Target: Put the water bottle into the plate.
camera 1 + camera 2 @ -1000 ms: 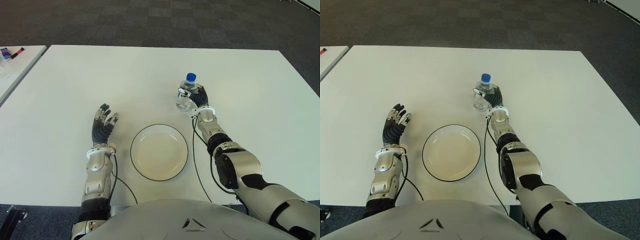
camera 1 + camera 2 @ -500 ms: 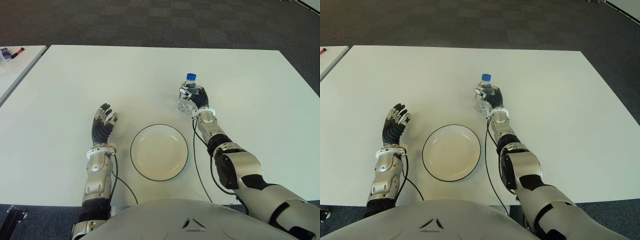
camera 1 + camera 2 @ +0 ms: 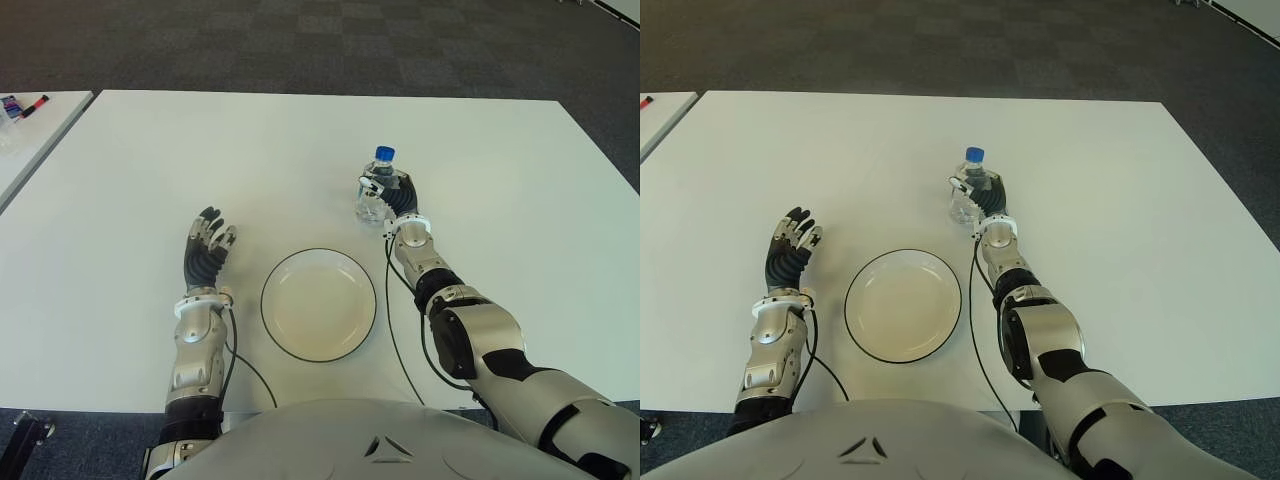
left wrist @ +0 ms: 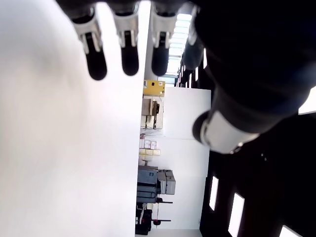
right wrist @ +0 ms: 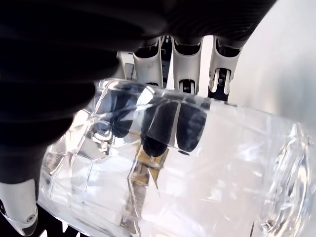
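The right hand [image 3: 392, 197] was wrapped around the bottle [image 3: 375, 190], which stood upright with its blue cap [image 3: 384, 154] up, on the table [image 3: 500, 170] beyond the plate [image 3: 318, 304] and a little to its right. The right wrist view showed the fingers [image 5: 190, 74] curled behind the clear body and the thumb on the near side, so the grip looked closed on it. Whether the base was touching the table or just off it could not be told.

The plate lay empty near the robot, well apart from the bottle. The left hand [image 3: 206, 250] showed to the left of the plate with its fingers spread and nothing in them; it had no part in the work.

The step in hand seemed to be the grasp itself, with the carry not yet made. The next move would call for raising the bottle enough to clear the plate's rim, bringing it nearer and leftward over the middle of the plate, lowering it level and only then loosening the fingers. A tall bottle on a shallow curved dish may tip if set down off centre or let go at a slant
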